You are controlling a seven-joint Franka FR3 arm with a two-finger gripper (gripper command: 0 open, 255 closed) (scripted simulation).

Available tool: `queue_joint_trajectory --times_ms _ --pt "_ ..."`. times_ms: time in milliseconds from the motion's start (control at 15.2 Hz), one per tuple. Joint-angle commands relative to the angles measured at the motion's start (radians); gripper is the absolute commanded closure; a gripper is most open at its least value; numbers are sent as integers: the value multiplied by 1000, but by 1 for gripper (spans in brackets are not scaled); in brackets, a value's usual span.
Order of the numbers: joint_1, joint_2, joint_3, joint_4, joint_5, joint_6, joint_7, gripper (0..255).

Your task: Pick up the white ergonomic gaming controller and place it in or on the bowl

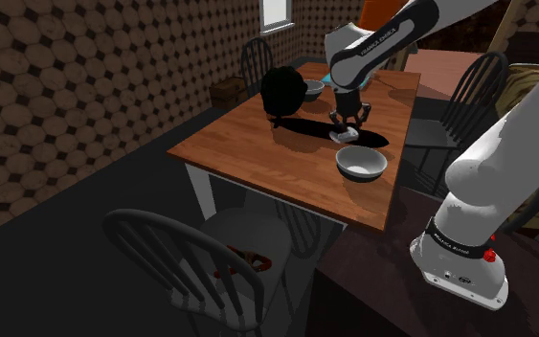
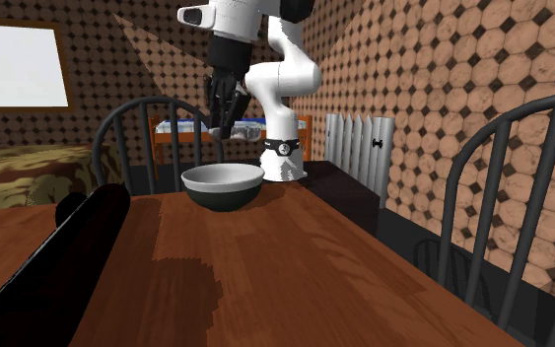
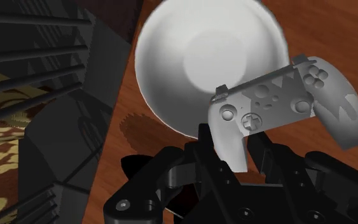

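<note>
One all-black two-finger gripper (image 3: 233,153) clamps a handle of the white ergonomic gaming controller (image 3: 279,98), held aloft near the round grey bowl (image 3: 184,63) on the brown wooden table (image 1: 258,144).

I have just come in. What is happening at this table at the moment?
The white arm's black gripper is shut on one handle of a pale game controller and holds it in the air above the wooden table. A white bowl stands on the table right below the gripper, partly behind the controller in the wrist view. The controller is not yet in the bowl.
</note>
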Motion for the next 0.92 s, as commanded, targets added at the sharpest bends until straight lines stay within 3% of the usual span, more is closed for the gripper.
queue_joint_trajectory --times_ms 0,198,858 --pt "-19 -56 -25 -59 -11 13 -37 255" --pt "-56 -152 -75 -149 -39 24 -104 255" --pt "-69 -49 -75 -204 -80 177 -51 255"
